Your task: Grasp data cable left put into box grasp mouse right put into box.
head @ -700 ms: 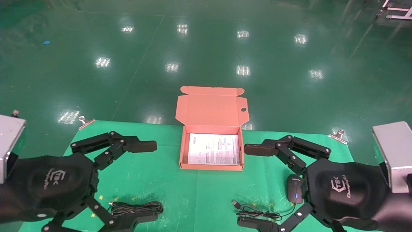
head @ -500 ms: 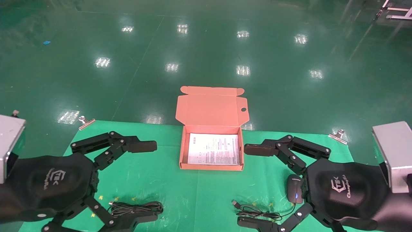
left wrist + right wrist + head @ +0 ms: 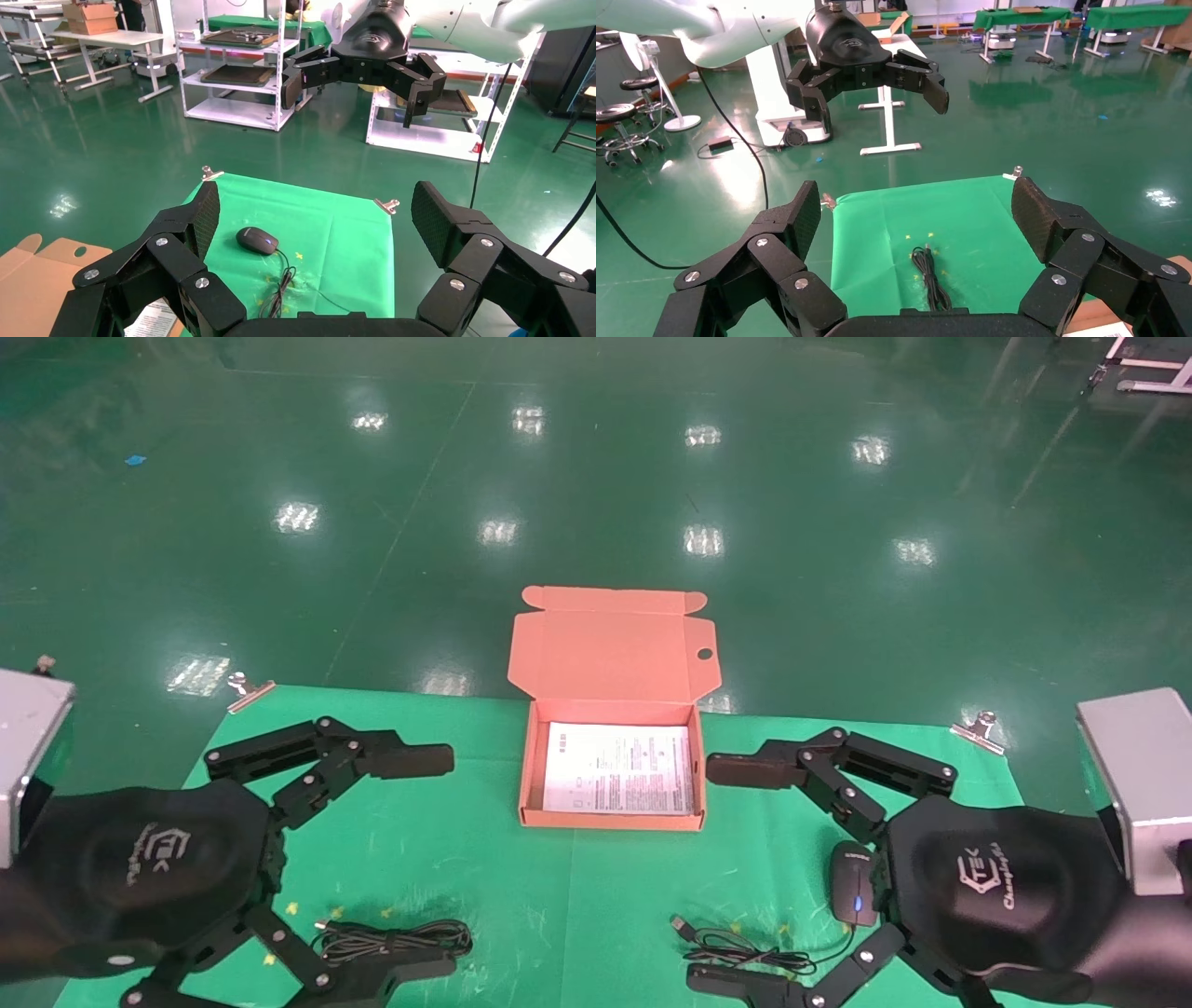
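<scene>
Left gripper (image 3: 419, 864) spread wide; we should drop toward 6 o'clock, pinching data cable (image 3: 396, 938) across its bundled middle.

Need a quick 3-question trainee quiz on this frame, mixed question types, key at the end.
1. True or false: the box lies open with a printed sheet inside.
2. What lies on the mat by the left gripper? A) mouse B) data cable C) clip
3. Fill in: the right gripper hovers open beside the ____.

Key:
1. True.
2. B, the data cable.
3. Mouse.
</scene>
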`<move>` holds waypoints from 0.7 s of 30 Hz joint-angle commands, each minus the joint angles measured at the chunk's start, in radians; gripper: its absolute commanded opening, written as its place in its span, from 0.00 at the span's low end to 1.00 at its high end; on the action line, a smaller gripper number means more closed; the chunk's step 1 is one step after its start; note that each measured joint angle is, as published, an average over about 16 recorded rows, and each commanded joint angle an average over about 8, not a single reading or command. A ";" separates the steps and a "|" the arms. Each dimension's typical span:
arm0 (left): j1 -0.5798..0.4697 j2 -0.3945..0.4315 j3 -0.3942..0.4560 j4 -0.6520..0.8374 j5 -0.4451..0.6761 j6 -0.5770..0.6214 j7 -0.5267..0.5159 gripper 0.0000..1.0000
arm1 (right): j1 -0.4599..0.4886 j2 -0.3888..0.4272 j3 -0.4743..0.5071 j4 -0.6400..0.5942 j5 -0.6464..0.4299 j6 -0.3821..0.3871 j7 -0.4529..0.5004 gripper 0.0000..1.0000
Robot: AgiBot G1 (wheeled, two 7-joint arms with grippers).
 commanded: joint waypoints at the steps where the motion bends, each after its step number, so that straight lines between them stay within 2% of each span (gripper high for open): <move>1: 0.003 0.000 -0.002 0.000 -0.003 -0.002 0.001 1.00 | -0.001 0.000 0.000 -0.001 0.003 -0.001 0.003 1.00; 5: -0.027 0.004 0.014 0.003 0.028 0.012 -0.006 1.00 | 0.008 0.002 0.000 0.008 -0.019 0.006 -0.015 1.00; 10: -0.124 0.024 0.075 0.025 0.125 0.051 -0.041 1.00 | 0.045 0.003 -0.009 0.034 -0.108 0.019 -0.079 1.00; 21: -0.346 0.073 0.323 0.091 0.332 0.093 -0.080 1.00 | 0.156 -0.027 -0.057 0.065 -0.377 0.021 -0.323 1.00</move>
